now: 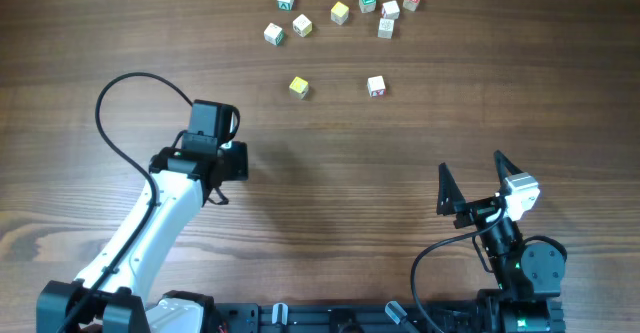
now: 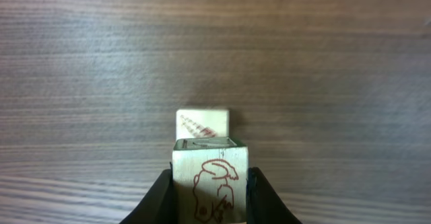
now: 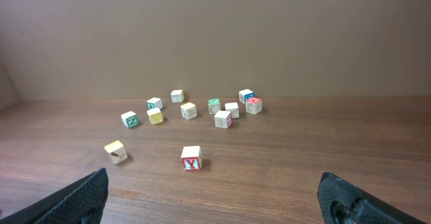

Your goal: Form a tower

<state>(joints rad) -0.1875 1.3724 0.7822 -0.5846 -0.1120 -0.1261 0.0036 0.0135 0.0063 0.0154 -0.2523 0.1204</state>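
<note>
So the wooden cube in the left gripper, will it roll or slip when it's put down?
Probably rigid and light: the cube looks like small solid wood, held squarely by the left gripper. Its flat faces make rolling unlikely. The smooth sides might slide a little.

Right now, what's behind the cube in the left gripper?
In the left wrist view, the left gripper is shut on the held cube. Behind it shows a second cube, pale with reddish marks; its lower part is covered. Overhead, the gripper hides both.

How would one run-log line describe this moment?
left end effector: shut on pale cube | right end effector: open, empty | loose cubes: scattered
</note>
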